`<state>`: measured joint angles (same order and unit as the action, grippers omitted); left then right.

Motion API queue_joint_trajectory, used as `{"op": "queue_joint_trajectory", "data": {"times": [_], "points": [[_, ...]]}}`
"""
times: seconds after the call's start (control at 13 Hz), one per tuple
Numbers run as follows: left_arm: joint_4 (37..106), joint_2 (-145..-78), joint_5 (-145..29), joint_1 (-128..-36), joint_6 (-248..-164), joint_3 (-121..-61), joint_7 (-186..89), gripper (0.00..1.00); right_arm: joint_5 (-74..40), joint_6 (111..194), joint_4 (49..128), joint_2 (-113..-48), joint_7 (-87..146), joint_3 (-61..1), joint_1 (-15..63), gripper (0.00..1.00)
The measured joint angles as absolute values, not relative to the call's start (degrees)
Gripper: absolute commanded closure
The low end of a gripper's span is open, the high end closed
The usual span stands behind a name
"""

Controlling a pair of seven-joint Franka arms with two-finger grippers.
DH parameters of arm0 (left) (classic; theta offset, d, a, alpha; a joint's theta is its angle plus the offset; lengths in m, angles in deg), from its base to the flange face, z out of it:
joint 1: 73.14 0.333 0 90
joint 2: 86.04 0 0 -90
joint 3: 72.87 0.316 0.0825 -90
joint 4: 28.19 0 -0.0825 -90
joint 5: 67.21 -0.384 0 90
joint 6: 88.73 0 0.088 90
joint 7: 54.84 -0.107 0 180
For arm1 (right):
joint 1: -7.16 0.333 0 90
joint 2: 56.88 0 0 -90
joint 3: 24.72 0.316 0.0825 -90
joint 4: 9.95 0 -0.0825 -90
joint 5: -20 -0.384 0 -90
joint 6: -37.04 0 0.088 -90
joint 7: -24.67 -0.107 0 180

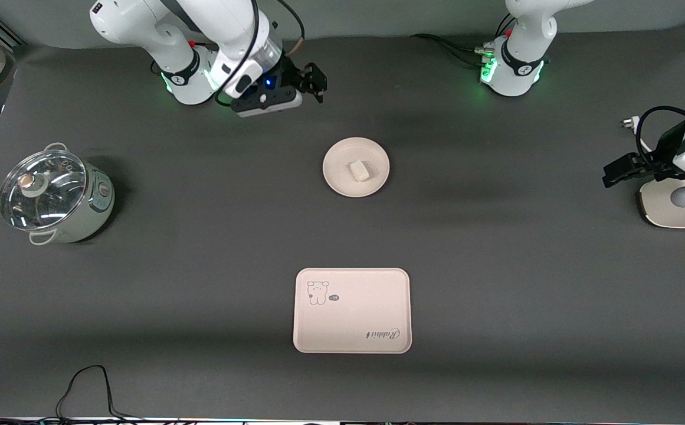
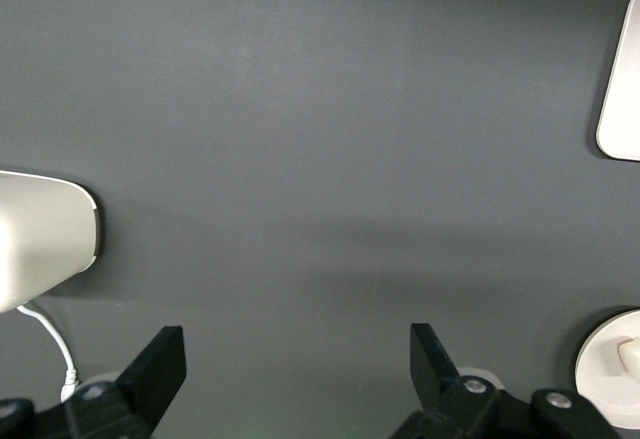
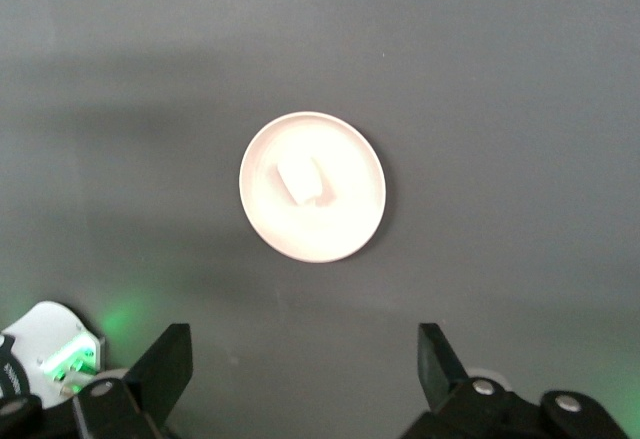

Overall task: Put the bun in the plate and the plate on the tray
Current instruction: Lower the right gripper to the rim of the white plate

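The cream-white bun (image 1: 359,171) lies in the round pale plate (image 1: 342,154) at the middle of the table. The rectangular tray (image 1: 352,319) with the animal drawing and "Rabbit" script lies bare, nearer to the front camera than the plate. My right gripper (image 1: 314,78) hangs open and empty near its base, apart from the plate. Its wrist view shows the plate (image 3: 345,219) with the bun (image 3: 300,181) beneath the gripper (image 3: 300,364). My left gripper (image 1: 616,172) is open and empty at the left arm's end of the table. Its wrist view (image 2: 297,364) shows the plate's edge (image 2: 600,359) and a tray corner (image 2: 625,89).
A small pale green pot (image 1: 85,206) with a glass lid stands at the right arm's end of the table. A white device (image 1: 678,209) with a cable sits at the left arm's end, under the left arm; it also shows in the left wrist view (image 2: 40,244).
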<state>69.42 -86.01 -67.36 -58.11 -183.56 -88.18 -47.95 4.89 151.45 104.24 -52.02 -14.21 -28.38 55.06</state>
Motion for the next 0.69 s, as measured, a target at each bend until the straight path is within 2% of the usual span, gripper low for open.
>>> {"op": "queue_joint_trajectory", "data": {"times": [0.15,0.38,0.69], "points": [[69.42,-86.03,-67.36,-58.40,-183.49,-87.39,-48.10,0.00,4.85,158.05,109.52,-52.09,-13.77,-28.38,55.08,0.00],[69.47,-86.12,-67.36,-64.17,-183.47,-81.69,-48.31,0.00,4.79,167.54,115.76,-53.57,-13.44,-28.27,56.16,0.00],[69.51,-86.18,-67.35,-71.48,-183.44,-75.56,-48.31,0.00,4.78,180.68,120.34,-60.25,-13.44,-28.19,58.39,0.00]]}}
